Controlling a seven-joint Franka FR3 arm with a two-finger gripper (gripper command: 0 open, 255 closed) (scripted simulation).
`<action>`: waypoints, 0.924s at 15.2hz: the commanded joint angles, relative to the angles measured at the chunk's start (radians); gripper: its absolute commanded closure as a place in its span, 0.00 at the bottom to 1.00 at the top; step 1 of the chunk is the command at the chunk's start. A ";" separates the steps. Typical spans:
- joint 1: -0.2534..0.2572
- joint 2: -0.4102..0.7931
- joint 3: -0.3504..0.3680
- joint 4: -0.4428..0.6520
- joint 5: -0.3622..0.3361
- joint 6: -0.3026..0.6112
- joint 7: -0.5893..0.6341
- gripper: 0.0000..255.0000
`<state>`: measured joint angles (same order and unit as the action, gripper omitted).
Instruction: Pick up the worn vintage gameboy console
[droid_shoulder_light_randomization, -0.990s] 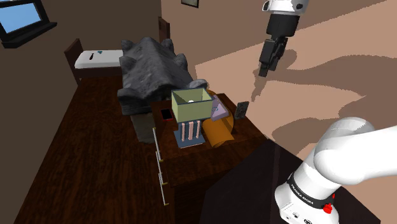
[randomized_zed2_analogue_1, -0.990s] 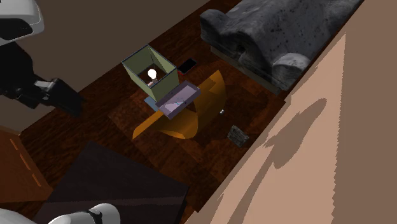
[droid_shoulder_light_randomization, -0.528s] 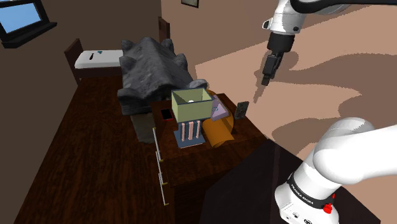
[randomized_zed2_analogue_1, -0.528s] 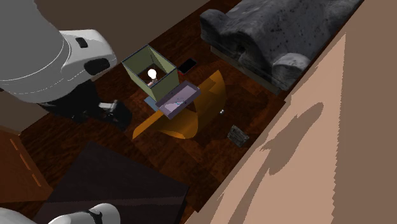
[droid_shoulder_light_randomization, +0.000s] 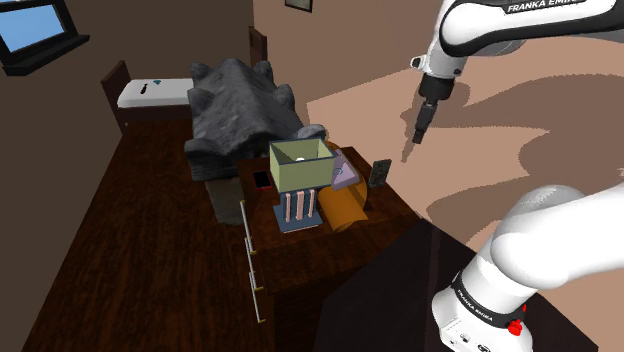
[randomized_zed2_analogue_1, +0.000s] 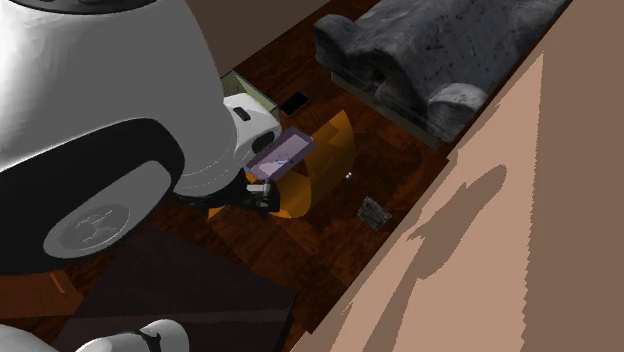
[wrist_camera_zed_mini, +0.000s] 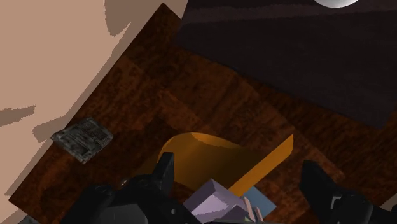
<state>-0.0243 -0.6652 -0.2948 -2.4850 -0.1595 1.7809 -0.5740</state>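
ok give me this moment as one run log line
stage: pre-grasp | hand: open, empty, raised above table | grey gameboy: on table edge by wall, untouched | grasp: not yet

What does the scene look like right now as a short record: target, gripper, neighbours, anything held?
target: small grey worn handheld console, on the dark wooden top, at its edge beside the tan wall
gripper: all-black two-finger gripper, open, raised above the top, apart from the console
neighbours: orange curved shell; olive-green open box
held: nothing
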 joint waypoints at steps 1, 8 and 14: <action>-0.002 0.047 -0.044 -0.008 -0.020 0.061 -0.057 0.00; 0.017 0.271 -0.199 0.040 -0.032 0.253 -0.268 0.00; 0.052 0.520 -0.320 0.139 0.067 0.397 -0.493 0.00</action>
<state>0.0204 -0.1973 -0.5942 -2.3720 -0.1200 2.1534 -1.0197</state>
